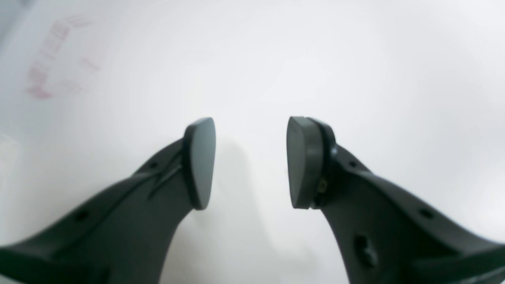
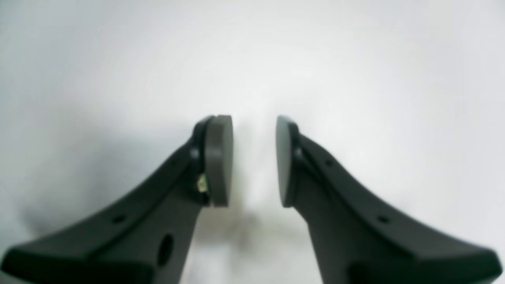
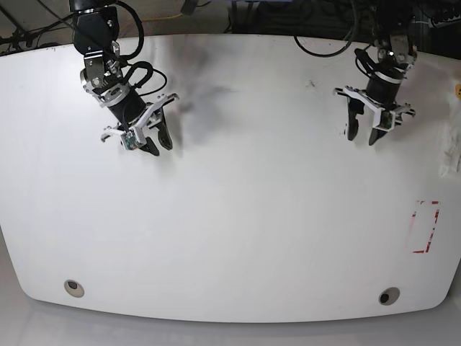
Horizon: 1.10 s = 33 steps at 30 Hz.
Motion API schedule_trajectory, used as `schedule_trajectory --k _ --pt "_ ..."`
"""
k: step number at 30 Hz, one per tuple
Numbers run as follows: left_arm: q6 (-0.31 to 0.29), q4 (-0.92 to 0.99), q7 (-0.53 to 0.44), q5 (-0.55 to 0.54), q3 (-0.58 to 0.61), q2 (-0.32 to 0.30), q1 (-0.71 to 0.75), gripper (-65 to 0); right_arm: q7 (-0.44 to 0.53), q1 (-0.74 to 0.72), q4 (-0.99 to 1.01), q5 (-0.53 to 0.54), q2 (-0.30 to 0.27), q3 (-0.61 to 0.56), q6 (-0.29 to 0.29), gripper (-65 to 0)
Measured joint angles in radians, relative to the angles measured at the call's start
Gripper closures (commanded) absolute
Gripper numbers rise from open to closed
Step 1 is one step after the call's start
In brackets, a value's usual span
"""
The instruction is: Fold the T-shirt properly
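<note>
You have no T-shirt anywhere in these views: the white table [image 3: 230, 216] lies bare from edge to edge in the base view, and both wrist views show only blurred white surface beyond the pads. So the garment is out of frame or not laid out, and the folding, as I judge it, cannot begin from here.

Your left gripper [image 3: 365, 135] hangs at the upper right of the base view, jaws apart with nothing between them; the left wrist view confirms a wide empty gap [image 1: 251, 161]. Your right gripper [image 3: 156, 143] sits at the upper left, jaws parted more narrowly and likewise empty [image 2: 254, 161]. Both arms are held up near the far edge, well apart, which probably leaves the middle of the table free for cloth to be spread (a sensible waiting pose).

A red dashed rectangle [image 3: 425, 227] is marked near the right edge; the same mark shows faint and smeared at the upper left of the left wrist view [image 1: 51, 59]. Its purpose you cannot tell. A dark smudge beside the right gripper is probably shadow.
</note>
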State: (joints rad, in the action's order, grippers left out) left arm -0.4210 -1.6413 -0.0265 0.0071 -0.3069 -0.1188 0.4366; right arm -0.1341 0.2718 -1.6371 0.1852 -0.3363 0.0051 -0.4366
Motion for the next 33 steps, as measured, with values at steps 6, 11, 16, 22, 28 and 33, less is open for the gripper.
schedule_trajectory --k 6,11,16,22,28,33 --pt "0.055 -0.035 -0.132 -0.004 -0.009 0.056 0.154 -26.2 0.083 0.131 -0.001 -0.008 0.018 0.062 -0.01 -17.4" --pt "0.053 -0.077 -0.204 -0.005 -0.006 0.095 0.306 -25.8 0.154 0.264 -0.007 -0.006 0.018 0.117 -0.008 -17.4" --pt "0.051 -0.09 -0.215 -0.003 -0.03 0.138 0.42 -25.7 0.245 0.384 -0.008 -0.006 0.012 0.134 0.002 -17.4" --pt "0.06 -0.119 -0.226 -0.007 -0.079 0.219 0.546 -25.7 0.328 0.552 -0.015 -0.006 0.016 0.16 0.005 -17.4" --pt "0.055 -0.096 -0.23 -0.008 -0.09 0.228 0.624 -25.7 0.385 0.686 -0.015 -0.006 0.046 0.168 0.007 -17.4" --pt "0.055 0.018 -0.235 -0.01 -0.093 0.22 0.62 -25.7 0.395 0.771 -0.003 -0.016 0.088 0.163 -0.009 -17.3"
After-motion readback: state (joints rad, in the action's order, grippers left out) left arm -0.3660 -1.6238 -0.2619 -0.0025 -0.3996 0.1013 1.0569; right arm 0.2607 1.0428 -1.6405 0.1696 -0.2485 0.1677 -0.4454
